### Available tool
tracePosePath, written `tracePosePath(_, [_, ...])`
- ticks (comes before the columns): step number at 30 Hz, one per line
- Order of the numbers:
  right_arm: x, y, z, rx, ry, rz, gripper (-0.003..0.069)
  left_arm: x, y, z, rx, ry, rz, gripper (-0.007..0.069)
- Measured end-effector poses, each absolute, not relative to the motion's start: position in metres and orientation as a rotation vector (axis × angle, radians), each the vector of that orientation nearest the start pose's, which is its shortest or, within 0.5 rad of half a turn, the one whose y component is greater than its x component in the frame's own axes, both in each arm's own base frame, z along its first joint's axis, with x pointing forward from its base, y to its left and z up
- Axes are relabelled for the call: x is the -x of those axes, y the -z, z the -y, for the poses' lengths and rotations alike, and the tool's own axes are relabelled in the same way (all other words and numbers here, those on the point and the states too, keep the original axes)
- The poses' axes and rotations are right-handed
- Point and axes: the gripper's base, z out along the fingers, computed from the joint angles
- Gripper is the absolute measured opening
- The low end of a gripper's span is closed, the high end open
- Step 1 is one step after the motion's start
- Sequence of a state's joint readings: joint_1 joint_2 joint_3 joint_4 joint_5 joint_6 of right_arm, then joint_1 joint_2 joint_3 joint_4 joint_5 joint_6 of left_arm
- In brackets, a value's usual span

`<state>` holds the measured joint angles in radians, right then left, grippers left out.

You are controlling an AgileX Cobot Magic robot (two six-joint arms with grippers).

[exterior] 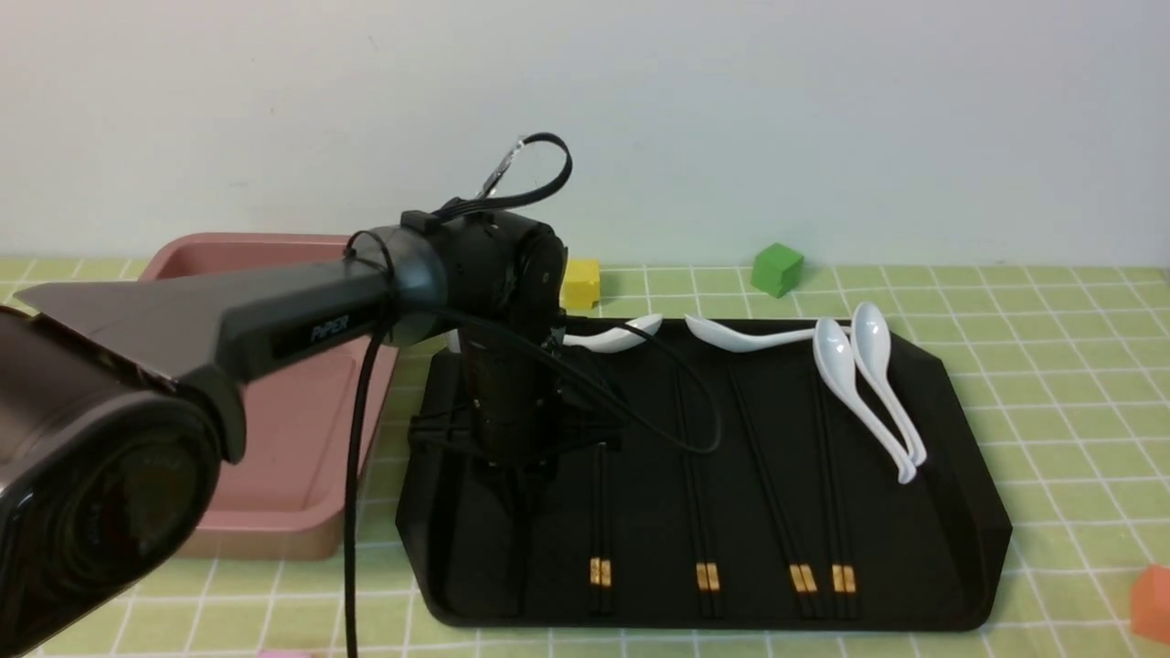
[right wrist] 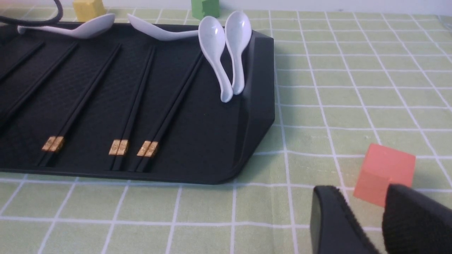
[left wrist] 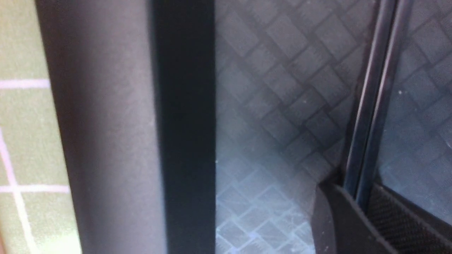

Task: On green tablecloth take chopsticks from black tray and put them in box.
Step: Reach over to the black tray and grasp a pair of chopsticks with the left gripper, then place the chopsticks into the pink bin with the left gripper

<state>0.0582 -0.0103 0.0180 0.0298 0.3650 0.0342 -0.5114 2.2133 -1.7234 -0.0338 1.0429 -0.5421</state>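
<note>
Pinching the chopsticks (left wrist: 367, 106) from above, my left gripper (left wrist: 357, 203) stands with its jaws narrow, one pad on each side of the pair. I judge it is gripping both sticks together, so that neither rolls away. I cannot tell whether they are off the floor of the black tray (exterior: 978, 512) yet.

In the left wrist view, the pair runs almost top to bottom at the right of the frame, leaning slightly. In the front view, its long axis goes from the tray's near edge toward the far edge in the left part of the tray. That is roughly parallel to the gold-banded pairs (exterior: 706, 576) at centre. The sticks are plain, so I cannot say which end is the tip.

The grip sits around mid-length, which I think will keep them level when carried. The white spoons (exterior: 877, 393) lie along the tray's far and right sides, the right two close together. The box (exterior: 210, 245) waits just beside the tray at centre left, a short swing away.

The right gripper (right wrist: 370, 229) hangs at the lower right of its own view, jaws slightly apart and empty. It is above the green tablecloth (exterior: 1051, 366) on the tabletop, near an orange cube (right wrist: 383, 173) and out of the way.
</note>
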Motion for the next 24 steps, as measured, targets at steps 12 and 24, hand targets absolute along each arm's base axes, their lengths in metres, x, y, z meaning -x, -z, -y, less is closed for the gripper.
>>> tracePosePath(12, [-0.053,-0.175,-0.004,0.004,-0.093,-1.857,0.0240,-0.379,-0.319,0.196,0.106,0.440,-2.787,0.0082])
tracePosePath(24, [-0.053,-0.175,-0.004,0.005,-0.092,-1.858,0.0240,-0.404,-0.312,-0.001,0.679,0.208,-2.752,0.0082])
